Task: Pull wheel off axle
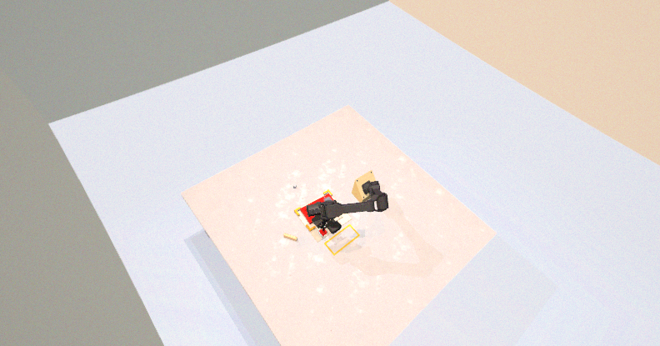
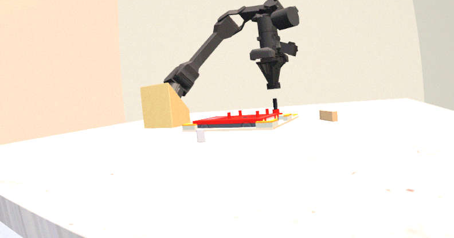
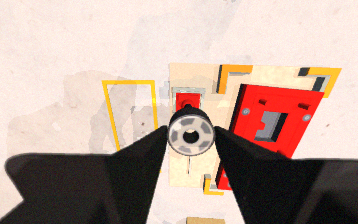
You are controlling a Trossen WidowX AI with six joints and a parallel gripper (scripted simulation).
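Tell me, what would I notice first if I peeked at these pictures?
Probably the black hand raised above the red board, pinching a little grey wheel. Just below stands the bare axle, with the yellow-outlined marked area waiting beside the board.

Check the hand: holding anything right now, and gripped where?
Yes. The hand is shut on the wheel, one finger on each side of its rim, hub hole facing the wrist camera. It hangs clear above the axle.
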